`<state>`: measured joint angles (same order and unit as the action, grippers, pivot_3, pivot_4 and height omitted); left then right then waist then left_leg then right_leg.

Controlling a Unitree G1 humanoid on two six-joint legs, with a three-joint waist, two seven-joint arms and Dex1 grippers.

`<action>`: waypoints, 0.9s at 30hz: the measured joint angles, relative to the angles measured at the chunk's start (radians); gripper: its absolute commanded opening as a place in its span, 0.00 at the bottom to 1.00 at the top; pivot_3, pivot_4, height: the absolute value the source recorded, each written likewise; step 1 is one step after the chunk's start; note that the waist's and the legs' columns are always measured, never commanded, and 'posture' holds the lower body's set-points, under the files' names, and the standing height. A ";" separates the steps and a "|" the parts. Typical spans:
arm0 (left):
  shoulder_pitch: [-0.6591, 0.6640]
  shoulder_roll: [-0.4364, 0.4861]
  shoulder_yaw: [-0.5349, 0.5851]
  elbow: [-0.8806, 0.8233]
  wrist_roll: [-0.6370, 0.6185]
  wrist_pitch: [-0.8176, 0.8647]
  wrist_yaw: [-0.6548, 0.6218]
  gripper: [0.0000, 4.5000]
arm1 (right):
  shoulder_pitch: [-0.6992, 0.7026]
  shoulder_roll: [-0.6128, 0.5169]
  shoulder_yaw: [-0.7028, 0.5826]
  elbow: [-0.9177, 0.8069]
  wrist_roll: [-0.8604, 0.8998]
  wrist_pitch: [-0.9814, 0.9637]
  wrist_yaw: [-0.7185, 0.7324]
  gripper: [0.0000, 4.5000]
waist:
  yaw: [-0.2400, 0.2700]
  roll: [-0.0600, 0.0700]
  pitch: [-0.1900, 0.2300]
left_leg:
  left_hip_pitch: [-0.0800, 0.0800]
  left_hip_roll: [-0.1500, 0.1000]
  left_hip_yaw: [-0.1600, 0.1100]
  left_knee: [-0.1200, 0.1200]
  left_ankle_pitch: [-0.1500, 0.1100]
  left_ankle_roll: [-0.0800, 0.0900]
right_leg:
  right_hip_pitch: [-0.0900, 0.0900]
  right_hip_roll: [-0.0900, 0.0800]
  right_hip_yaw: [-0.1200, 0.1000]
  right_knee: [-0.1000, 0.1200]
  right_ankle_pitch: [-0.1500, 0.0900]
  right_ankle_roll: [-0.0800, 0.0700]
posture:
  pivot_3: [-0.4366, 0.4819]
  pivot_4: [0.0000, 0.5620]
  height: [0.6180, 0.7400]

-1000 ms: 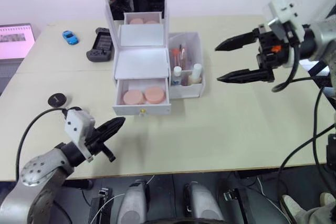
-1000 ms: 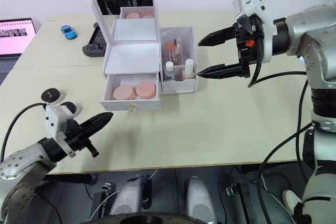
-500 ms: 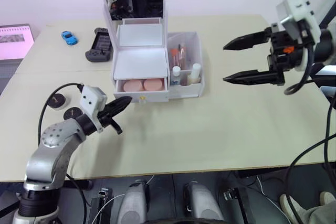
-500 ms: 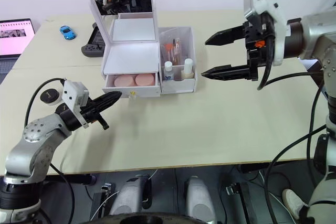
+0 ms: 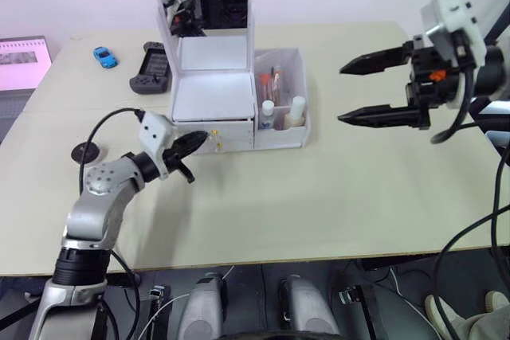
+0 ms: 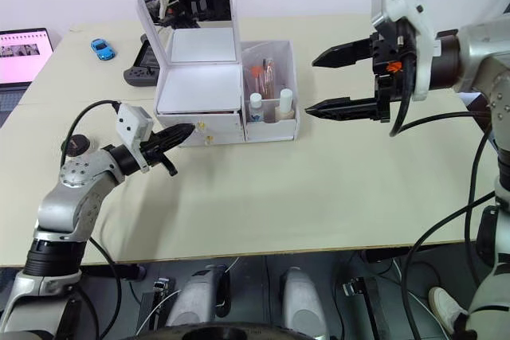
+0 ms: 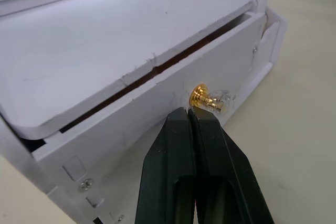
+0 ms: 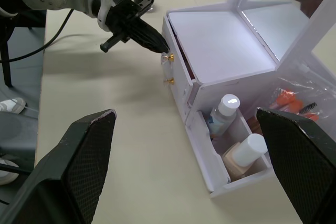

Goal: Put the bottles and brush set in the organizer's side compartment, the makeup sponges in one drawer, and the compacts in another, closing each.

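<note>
Upper drawer (image 7: 157,114) of the organizer (image 5: 213,93) at the table's back edge, open a second ago with the makeup sponges inside, is now nearly shut. Left gripper (image 7: 190,116), fingers together, presses beside its knob (image 7: 199,96). Sponge step almost done (a compact (image 5: 84,151) waits near the left edge). Right gripper (image 5: 353,91) hovers, fingers apart.

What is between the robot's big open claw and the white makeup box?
Nothing but bare table. In the right eye view, the open right gripper hovers off to the side of the organizer, nearest its side compartment, with no object between.
</note>
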<state>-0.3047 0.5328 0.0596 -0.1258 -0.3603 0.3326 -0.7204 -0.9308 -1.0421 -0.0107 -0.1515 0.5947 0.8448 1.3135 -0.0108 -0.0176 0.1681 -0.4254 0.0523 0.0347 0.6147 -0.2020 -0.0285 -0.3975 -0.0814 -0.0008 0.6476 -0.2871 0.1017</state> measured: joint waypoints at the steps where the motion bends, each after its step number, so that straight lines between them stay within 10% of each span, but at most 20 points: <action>1: -0.005 0.000 -0.002 0.004 0.002 0.000 -0.001 0.02 | 0.002 0.000 -0.001 0.000 0.001 0.000 -0.002 1.00 | 0.000 0.000 0.000 | 0.000 0.000 0.000 0.000 0.000 0.000 | 0.000 0.000 0.000 0.000 0.000 0.000 | 0.48 0.27 1.00; 22: 0.020 0.000 0.020 -0.045 -0.016 0.035 -0.008 0.02 | 0.047 -0.004 -0.017 -0.003 0.084 0.044 -0.020 1.00 | 0.012 0.000 0.000 | 0.000 0.000 0.000 0.000 0.000 0.000 | 0.000 0.000 0.000 0.000 0.000 0.000 | 0.48 0.27 1.00; 27: 0.163 0.109 0.205 -0.135 -0.132 0.116 -0.041 0.39 | 0.165 -0.024 -0.072 0.075 0.090 0.041 -0.012 1.00 | 0.010 0.000 0.000 | 0.000 0.001 0.000 0.000 0.000 0.000 | 0.000 0.000 0.000 0.001 0.000 0.000 | 0.48 0.27 1.00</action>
<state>-0.1417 0.6417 0.2651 -0.2606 -0.4920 0.4488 -0.7614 -0.7659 -1.0658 -0.0823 -0.0765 0.6849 0.8859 1.3018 -0.0012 -0.0177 0.1682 -0.4249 0.0530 0.0346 0.6143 -0.2019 -0.0285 -0.3977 -0.0813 -0.0008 0.6481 -0.2874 0.1012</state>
